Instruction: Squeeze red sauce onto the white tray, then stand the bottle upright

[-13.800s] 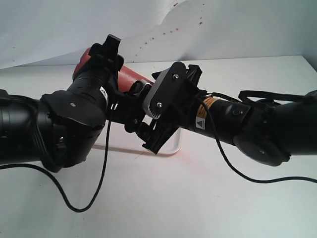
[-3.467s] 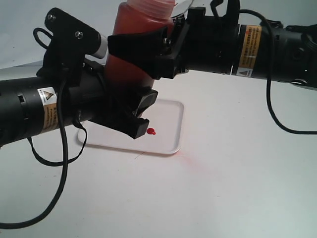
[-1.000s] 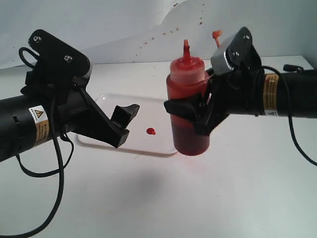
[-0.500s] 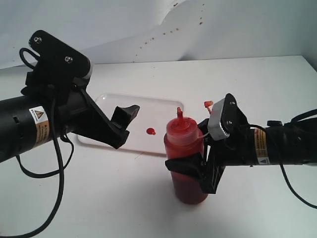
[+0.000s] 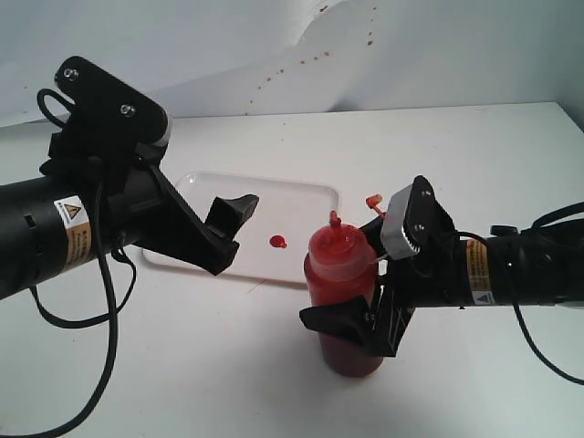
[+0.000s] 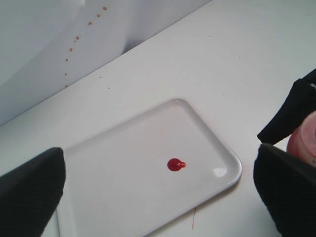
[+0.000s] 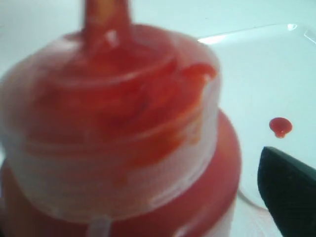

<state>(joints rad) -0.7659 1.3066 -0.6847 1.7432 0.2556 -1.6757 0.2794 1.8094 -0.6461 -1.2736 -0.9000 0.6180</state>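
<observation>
Bottle [image 5: 339, 278] stands upright on the bench [image 5: 228, 365], just in front of the white tray's [image 5: 306, 196] near corner. Its nozzle [image 5: 335, 220] points up and its tethered cap [image 5: 372, 199] dangles beside it. The red sauce [image 5: 277, 242] sits as a small blob on the tray, so I judge the squeezing done and the setting-down nearly so.

My right jaws bracket the bottle's lower body. The wrist view shows a sliver of white between one finger [image 7: 289, 187] and the bottle's wall, so I have already slackened my grip. My left jaws hang wide and empty above the tray's near edge.

To finish well, I should make sure the base is flat on the bench and keep my right jaws parted, so neither finger nudges the wall. After that I should draw straight back and level, clear of the tether, because a snag there could tip the bottle.
</observation>
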